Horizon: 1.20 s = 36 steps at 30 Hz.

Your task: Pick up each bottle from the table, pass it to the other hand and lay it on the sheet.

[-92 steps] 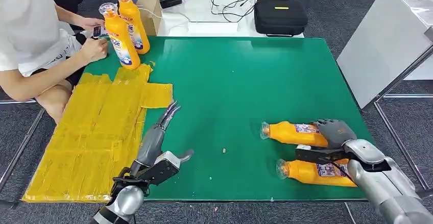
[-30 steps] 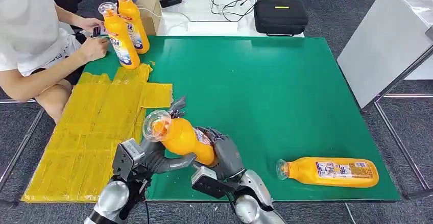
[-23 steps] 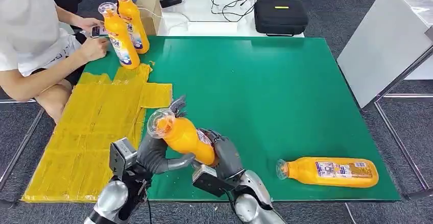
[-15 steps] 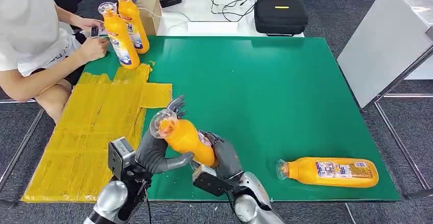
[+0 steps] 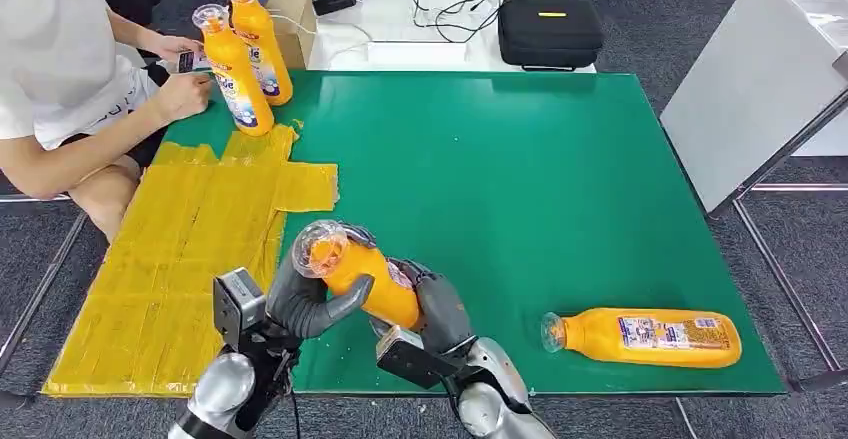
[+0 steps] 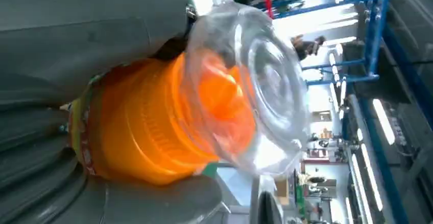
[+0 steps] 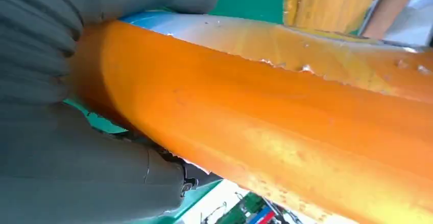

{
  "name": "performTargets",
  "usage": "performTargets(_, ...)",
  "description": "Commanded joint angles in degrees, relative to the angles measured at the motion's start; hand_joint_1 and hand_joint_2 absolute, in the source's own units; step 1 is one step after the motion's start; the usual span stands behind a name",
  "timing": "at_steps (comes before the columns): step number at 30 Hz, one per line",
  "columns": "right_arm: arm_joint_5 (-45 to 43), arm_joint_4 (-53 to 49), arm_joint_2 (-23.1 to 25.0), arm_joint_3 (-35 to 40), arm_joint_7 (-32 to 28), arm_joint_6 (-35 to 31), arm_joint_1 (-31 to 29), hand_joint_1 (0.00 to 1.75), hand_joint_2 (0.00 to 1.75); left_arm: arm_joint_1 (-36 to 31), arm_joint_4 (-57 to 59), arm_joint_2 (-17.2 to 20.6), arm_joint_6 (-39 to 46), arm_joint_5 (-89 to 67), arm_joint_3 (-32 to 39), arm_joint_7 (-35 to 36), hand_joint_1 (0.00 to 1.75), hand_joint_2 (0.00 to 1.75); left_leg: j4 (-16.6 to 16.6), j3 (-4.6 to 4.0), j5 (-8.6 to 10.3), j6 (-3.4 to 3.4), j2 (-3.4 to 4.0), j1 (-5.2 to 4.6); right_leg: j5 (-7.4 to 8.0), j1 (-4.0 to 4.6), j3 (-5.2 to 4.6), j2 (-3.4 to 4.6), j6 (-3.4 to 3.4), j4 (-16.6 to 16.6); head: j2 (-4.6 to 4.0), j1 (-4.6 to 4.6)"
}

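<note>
An orange bottle (image 5: 368,281) with a clear cap hangs tilted above the green table (image 5: 500,159), near its front edge, cap pointing up and left. My left hand (image 5: 300,301) wraps the bottle just below the cap, thumb underneath. My right hand (image 5: 442,307) grips its lower end. The left wrist view shows the cap and orange shoulder of the bottle (image 6: 204,112) between grey fingers (image 6: 92,40). In the right wrist view the bottle's body (image 7: 286,127) lies in my right hand (image 7: 76,81). A second orange bottle (image 5: 645,337) lies on its side at the front right. The yellow sheet (image 5: 180,259) covers the table's left side.
Two more orange bottles (image 5: 232,71) (image 5: 262,41) stand upright at the sheet's far end. A seated person (image 5: 70,79) is at the table's far left corner with hands near those bottles. Behind the table are a black case (image 5: 550,31), cables and a white bench.
My left hand's fingers, stretched out behind the bottle half a second ago, have curled round it below the cap. Before that my right hand carried the bottle over from the right.
</note>
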Motion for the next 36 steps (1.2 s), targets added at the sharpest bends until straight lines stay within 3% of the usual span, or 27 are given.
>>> performTargets(1, -1.28, -1.42, -0.76, 2.83, -0.68, -0.29, -1.62, 1.75, 1.75, -1.93, 4.90, 0.03, 0.74, -1.03, -2.07, 0.28, 1.75, 1.75, 0.01, 0.15, -0.08, -0.09, 0.11, 0.03, -0.07, 0.04, 0.17, 0.01, -0.03, -0.02, 0.00, 0.02)
performTargets(18, -1.84, -1.93, -0.93, 2.81, -1.20, -0.55, -1.49, 1.75, 1.75, -2.00, 4.96, 0.18, 0.75, -1.19, -2.29, 0.38, 1.75, 1.75, 0.05, 0.26, -0.16, -0.14, 0.19, 0.06, -0.12, 0.08, 0.30, 0.04, -0.05, -0.02, 0.00, 0.02)
performTargets(19, -1.97, -2.07, -0.95, 2.81, -1.25, -0.54, -1.50, 1.75, 1.75, -2.05, 5.00, 0.27, 0.72, -1.36, -2.45, 0.47, 1.59, 1.75, 0.01, 0.18, -0.10, -0.10, 0.14, 0.04, -0.07, 0.05, 0.21, 0.03, -0.04, -0.03, 0.00, 0.02)
performTargets(20, -2.06, -2.21, -0.96, 2.74, -1.29, -0.59, -1.56, 1.75, 1.75, -2.12, 5.01, 0.36, 0.74, -1.67, -2.65, 0.56, 0.02, 1.75, 0.01, 0.14, -0.07, -0.09, 0.11, 0.02, -0.06, 0.04, 0.16, 0.02, -0.03, -0.02, 0.00, 0.04)
performTargets(36, -2.69, -0.32, -0.73, 2.21, -1.13, -0.65, -1.85, 1.75, 1.75, -2.20, 5.14, 0.15, 0.84, -1.94, -3.39, 0.68, 0.00, 1.75, 0.00, 0.16, -0.08, -0.09, 0.13, 0.03, -0.06, 0.04, 0.18, 0.03, -0.04, -0.03, 0.00, 0.02)
